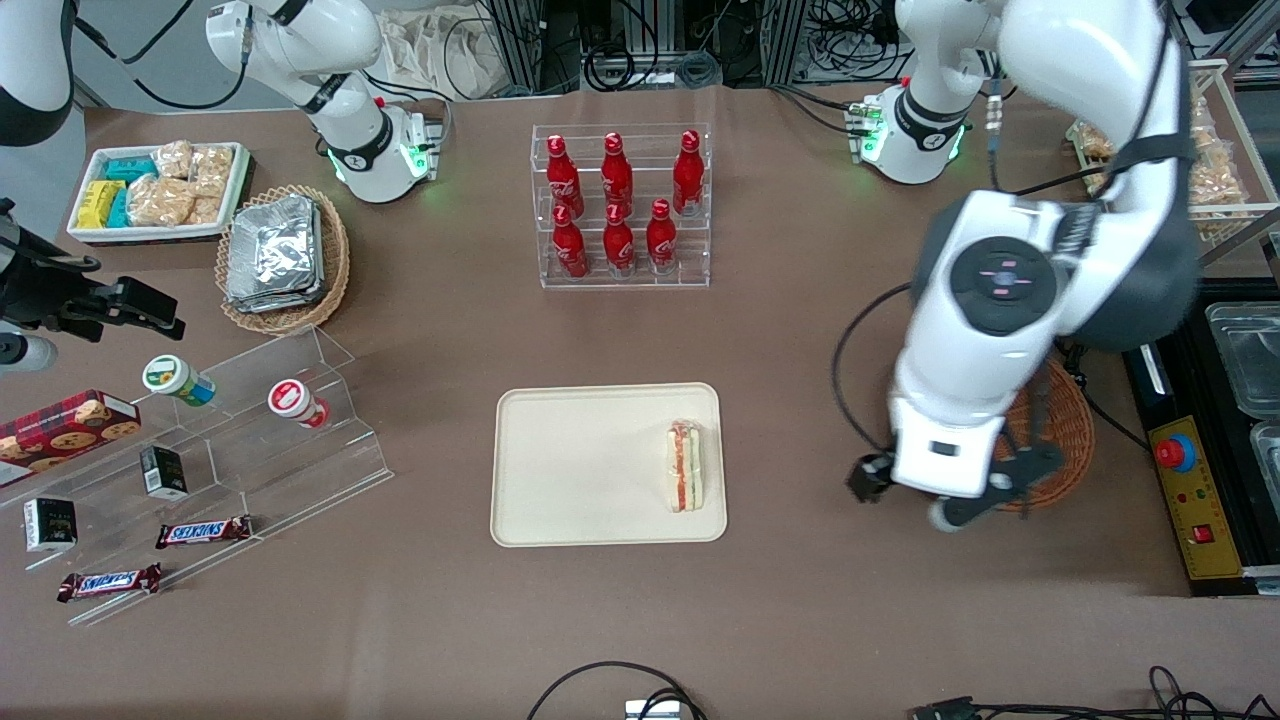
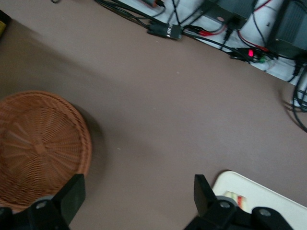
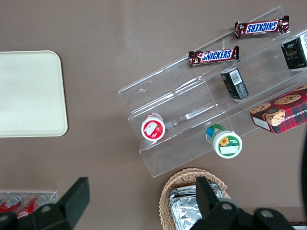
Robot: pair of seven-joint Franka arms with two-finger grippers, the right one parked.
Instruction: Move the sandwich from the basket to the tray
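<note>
Sandwich (image 1: pixel 684 466) lies on the tray (image 1: pixel 580 470), near the tray edge closest to the working arm's end of the table (image 1: pixel 700 330). It rests with its cut edge up, orange-red and green filling showing between pale bread layers. In the left wrist view only a sliver of the sandwich (image 2: pixel 235 199) shows at the corner of the tray (image 2: pixel 273 201), partly covered by a pincer finger.

Basket (image 1: pixel 1055 440), reddish-brown wicker, sits on the table toward the working arm's end, well apart from the tray. In the front view the arm covers most of it. The left wrist view shows the basket (image 2: pixel 41 143) with only bare weave in its bowl, though the part nearest the camera is cut off, so the whole interior cannot be confirmed.

Pincer (image 1: pixel 930 500) hangs above bare table between basket and tray, closer to the basket. Its fingers (image 2: pixel 72 194) stand wide apart with brown table visible between them; it holds nothing.

Elsewhere: clear rack of red bottles (image 1: pixel 620 205) farther from the front camera than the tray. Toward the parked arm's end stands a tan wicker basket with foil packets (image 1: pixel 275 250).
</note>
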